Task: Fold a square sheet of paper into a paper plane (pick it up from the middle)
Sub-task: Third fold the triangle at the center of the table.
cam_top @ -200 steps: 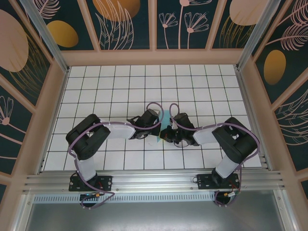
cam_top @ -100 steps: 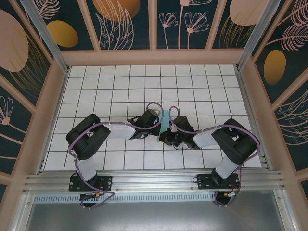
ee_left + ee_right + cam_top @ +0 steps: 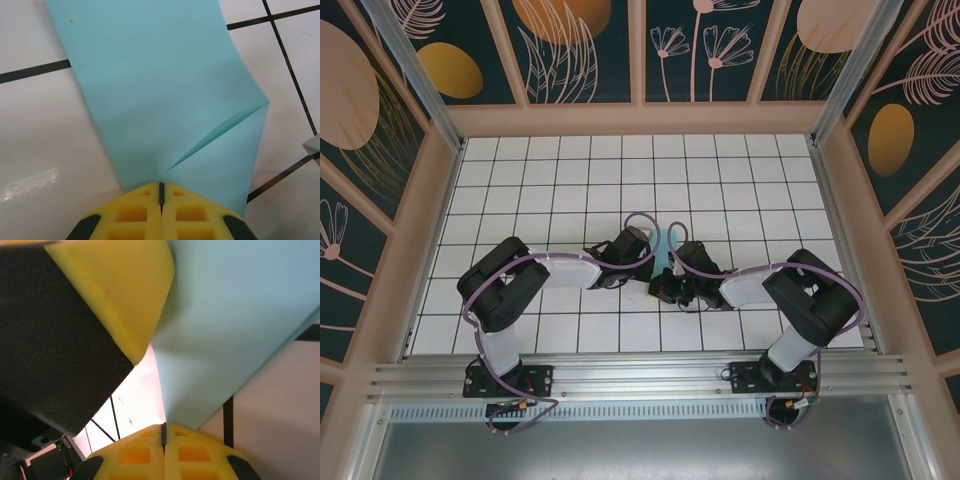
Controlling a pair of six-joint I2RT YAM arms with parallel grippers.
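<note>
Left tool and right tool, both pressed together, each pinch the square sheet of paper over the middle of the bench. Uneven pulling, I reckon, could tear it or skew the diagonal crease.

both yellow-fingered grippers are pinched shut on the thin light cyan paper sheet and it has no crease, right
Not quite. The thin light cyan paper sheet does have a crease: the left wrist view shows one running diagonally from the left gripper. Both it and the right gripper are pinched shut on the sheet.
</note>
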